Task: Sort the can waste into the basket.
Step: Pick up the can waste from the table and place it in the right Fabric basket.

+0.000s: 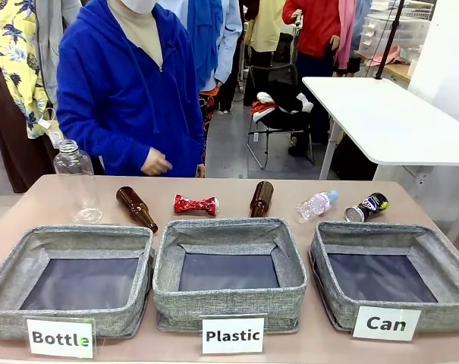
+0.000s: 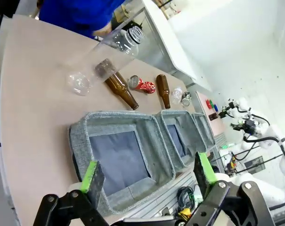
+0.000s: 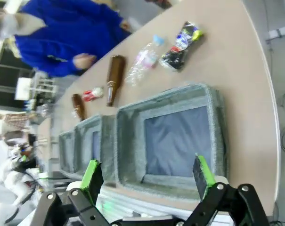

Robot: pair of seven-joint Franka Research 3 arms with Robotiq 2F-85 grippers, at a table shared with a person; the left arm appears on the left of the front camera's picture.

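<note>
A crushed red can [image 1: 196, 205] lies on the table behind the middle bin; it also shows as the red can [image 2: 142, 85] and the red can [image 3: 93, 94] in the wrist views. A black can with coloured print [image 1: 366, 207] lies on its side behind the right bin, seen too in the wrist views. The grey basket labelled "Can" [image 1: 434, 262] stands at the front right, empty; in the right wrist view this basket [image 3: 216, 125] lies just beyond my right gripper [image 3: 148, 175], which is open. My left gripper [image 2: 147, 172] is open short of the leftmost bin.
Bins labelled "Bottle" [image 1: 13, 265] and "Plastic" [image 1: 290, 265] stand left and middle. Two brown glass bottles [image 1: 136, 208] [image 1: 261, 199], an upright clear bottle [image 1: 77, 182] and a small lying plastic bottle [image 1: 316, 205] share the far strip. A person in blue [image 1: 127, 83] stands at the far edge.
</note>
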